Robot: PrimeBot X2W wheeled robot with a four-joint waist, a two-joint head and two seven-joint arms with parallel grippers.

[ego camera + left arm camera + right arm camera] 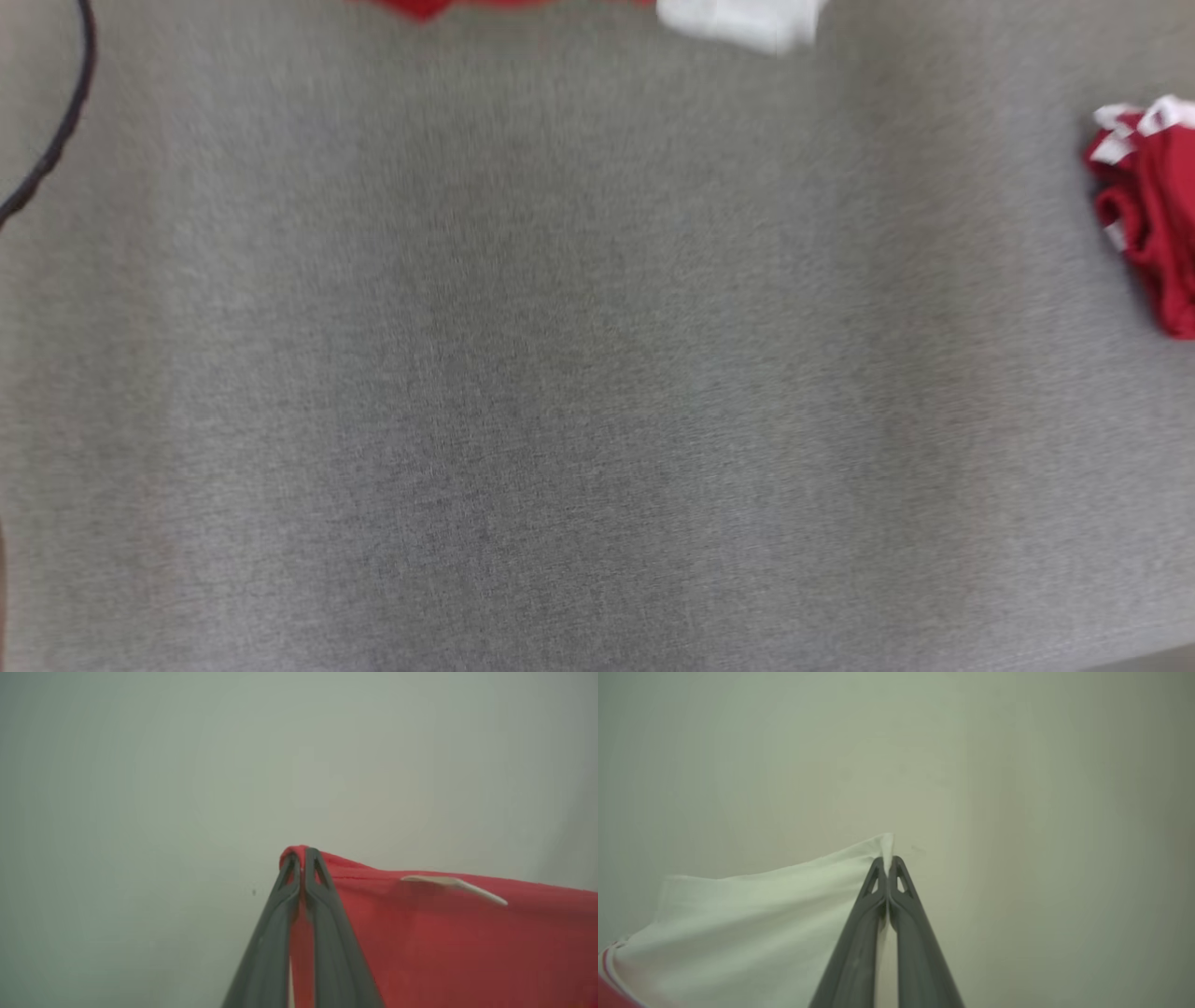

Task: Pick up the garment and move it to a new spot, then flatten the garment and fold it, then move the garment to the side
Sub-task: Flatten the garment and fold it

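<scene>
Head view: the grey table (pixel 560 373) lies bare and blurred below me. A black cable (pixel 56 140) curves in at the upper left, and a crumpled red piece with white trim (pixel 1153 215) sits at the right edge. At the top edge I see a white patch beside a red sliver. I take that for the garment (pixel 742 23), held up at the far side of the table, though the blur leaves me unsure.

Left wrist view: the left gripper (pixel 302 858) is pinched tight on a red corner of the garment. The 2 fingers meet with cloth wrapped over their tips. Red fabric runs off taut to the right of this view, smooth, with a pale tag (pixel 453 886) near its upper hem.

Right wrist view: the right gripper (pixel 888 863) is likewise closed, with a white corner nipped between its tips. White cloth stretches away to the left of this view, lightly creased, with a red striped part in the bottom corner.

I judge this as step 1, the carry, with the garment lifted and spread between both arms. Next I need to lower it onto the open grey area, keeping both grips and the tension. It should land flat, well apart from the cable and the crumpled piece.
</scene>
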